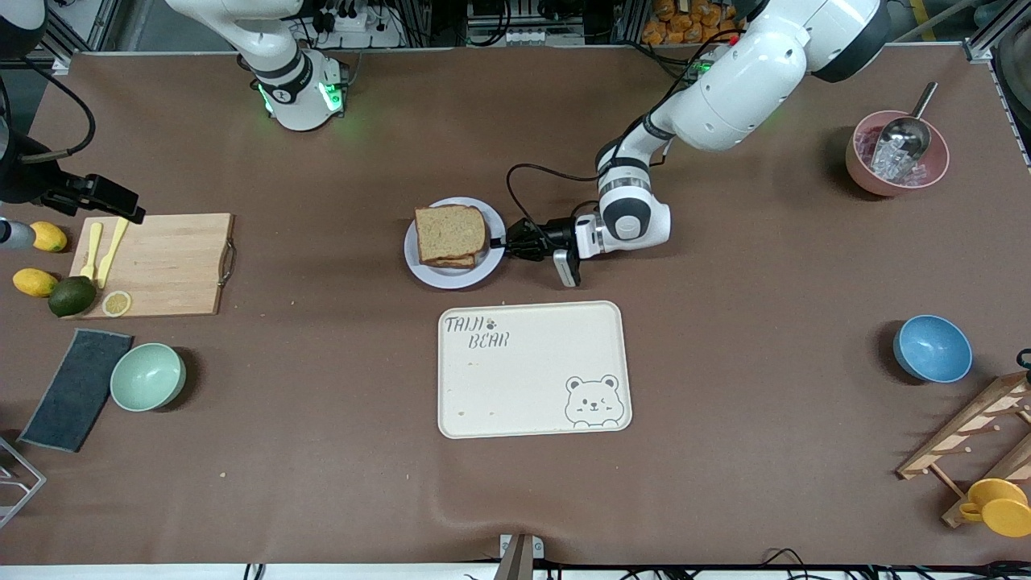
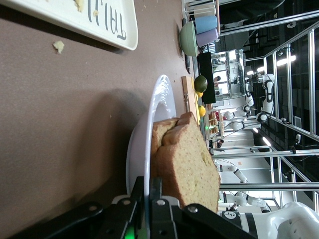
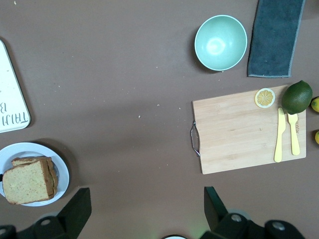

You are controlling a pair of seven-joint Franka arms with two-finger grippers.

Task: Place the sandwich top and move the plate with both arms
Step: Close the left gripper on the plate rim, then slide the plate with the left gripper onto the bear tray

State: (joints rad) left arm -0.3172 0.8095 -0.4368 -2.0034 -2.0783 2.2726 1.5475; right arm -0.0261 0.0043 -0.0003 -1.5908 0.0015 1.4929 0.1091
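Note:
The sandwich top [image 1: 449,232], a light-brown bread slice, lies on another slice on the plate [image 1: 448,279] at the table's middle. My left gripper [image 1: 499,240] reaches in low from the left arm's end and is shut on the plate's rim. In the left wrist view the thin white rim of the plate [image 2: 162,99] runs between the two black fingers of my left gripper [image 2: 149,181], with the sandwich top [image 2: 187,159] right beside them. My right gripper [image 3: 146,193] hangs open and empty high over bare table between the plate [image 3: 30,149] and the cutting board [image 3: 239,132].
A cream bear tray [image 1: 532,370] lies just nearer the camera than the plate. Toward the right arm's end are a cutting board [image 1: 161,262], a mint bowl [image 1: 147,376] and a dark cloth [image 1: 76,387]. A blue bowl [image 1: 932,348], pink bowl [image 1: 896,153] and wooden rack [image 1: 975,435] stand at the left arm's end.

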